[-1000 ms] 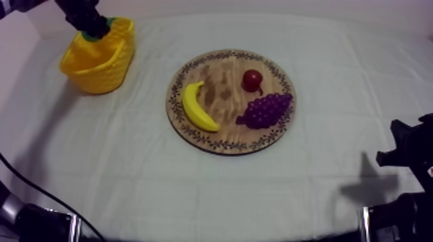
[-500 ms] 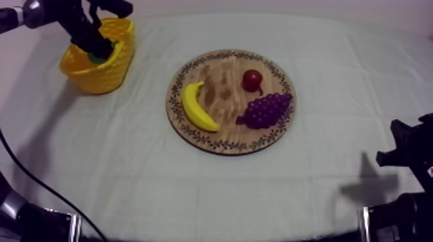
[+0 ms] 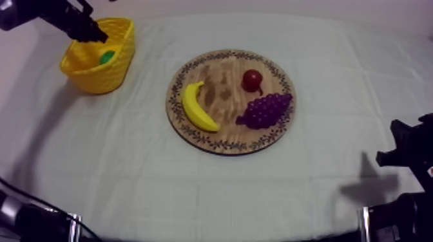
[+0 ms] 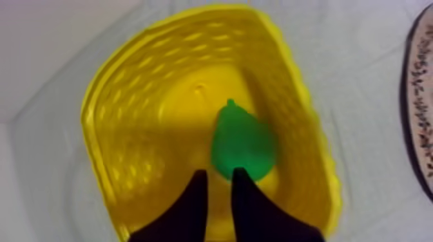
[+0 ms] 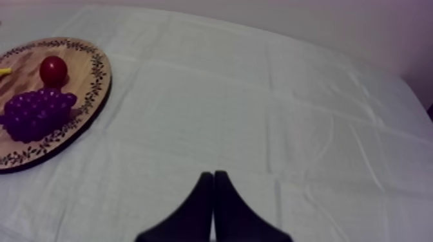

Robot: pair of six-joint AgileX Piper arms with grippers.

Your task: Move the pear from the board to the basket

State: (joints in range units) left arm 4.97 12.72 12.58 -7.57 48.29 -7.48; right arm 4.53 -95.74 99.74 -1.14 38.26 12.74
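The green pear [image 3: 107,56] lies inside the yellow basket [image 3: 96,74] at the table's far left. My left gripper [image 3: 96,34] hangs over the basket's back rim, above the pear. In the left wrist view its fingers [image 4: 193,199] stand slightly apart with nothing between them, and the gripper [image 4: 218,172] points down at the pear [image 4: 243,143] on the basket's floor [image 4: 174,109]. My right gripper [image 5: 213,175] is shut on nothing and rests low at the table's right side.
The round wooden board [image 3: 222,67] sits mid-table with a banana [image 3: 198,107], a small red fruit [image 3: 252,80] and a bunch of grapes [image 3: 265,109] on it. Bare cloth lies between basket and board. The right arm [image 3: 407,154] stays at the lower right edge.
My left gripper went down into the basket with the pear, let it go and drew back up to the far left. The pear now lies free. The right arm has not moved.
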